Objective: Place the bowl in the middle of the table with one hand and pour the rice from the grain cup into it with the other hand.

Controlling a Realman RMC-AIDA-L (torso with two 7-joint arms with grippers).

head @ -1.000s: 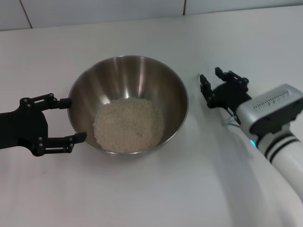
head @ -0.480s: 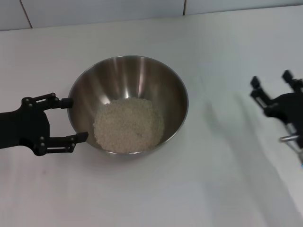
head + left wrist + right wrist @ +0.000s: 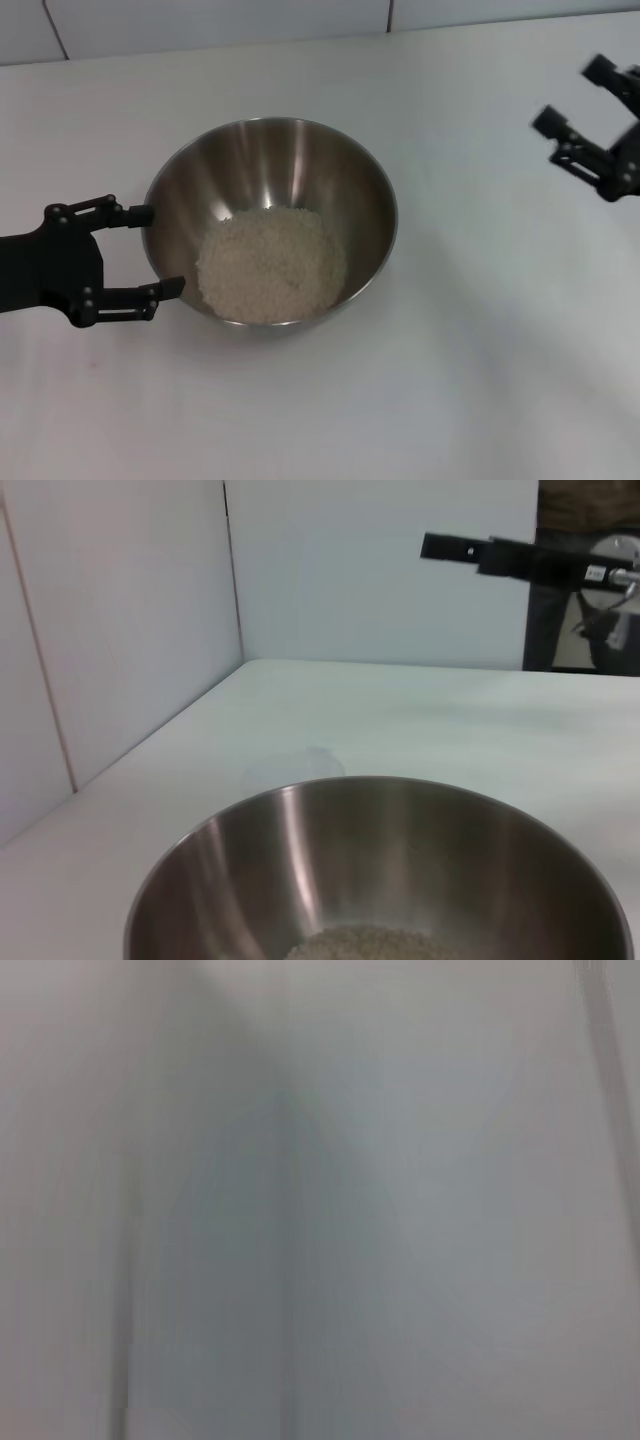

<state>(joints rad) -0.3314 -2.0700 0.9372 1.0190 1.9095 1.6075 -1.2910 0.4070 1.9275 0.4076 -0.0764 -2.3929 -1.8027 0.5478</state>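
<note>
The steel bowl (image 3: 270, 160) stands in the middle of the white table (image 3: 450, 380) with a heap of rice (image 3: 270, 265) in it. My left gripper (image 3: 155, 252) is open, with its two fingers on either side of the bowl's left rim. My right gripper (image 3: 571, 94) is open and empty, raised at the far right, well away from the bowl. In the left wrist view the bowl (image 3: 400, 840) fills the foreground, and a faint clear shape (image 3: 296, 768) on the table beyond it looks like the grain cup. I cannot make the cup out in the head view.
A white tiled wall (image 3: 200, 25) runs along the table's far edge. In the left wrist view the right arm (image 3: 500, 555) shows as a dark bar high beyond the bowl. The right wrist view is a grey blur.
My right gripper has pulled away from just right of the bowl, moving to the right and up toward the far right edge. The left gripper, bowl and rice have not moved.
</note>
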